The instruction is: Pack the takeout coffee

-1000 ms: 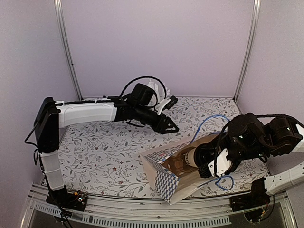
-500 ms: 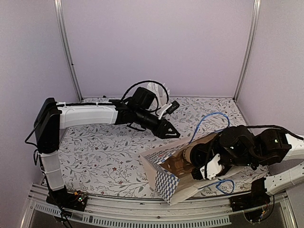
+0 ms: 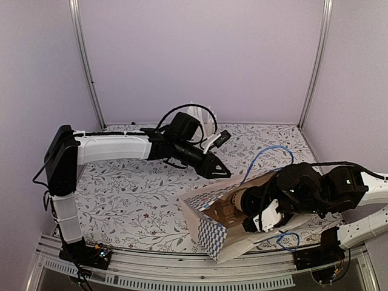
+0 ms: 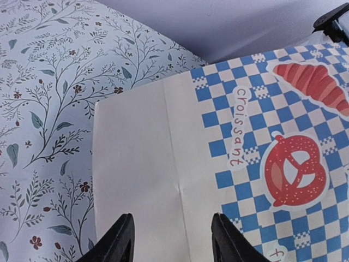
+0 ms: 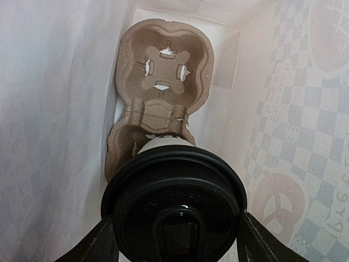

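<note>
The takeout coffee, a white cup with a round black lid, is held from both sides by my right gripper, which is shut on it. Both are inside the blue-checked paper bag lying on its side. The cup's base is at the near cell of the brown pulp carrier, deeper in the bag. From above, my right gripper reaches into the bag's mouth. My left gripper stands half open over the bag's outer side, and from above it is at the bag's far edge.
A white ribbed object stands at the back wall, partly hidden behind the left wrist. The bag's blue cord handles loop at its far and near edges. The bag lies close to the table's near edge.
My right gripper has pushed the cup further left into the bag. My left gripper has drifted slightly down toward the bag's far edge.
</note>
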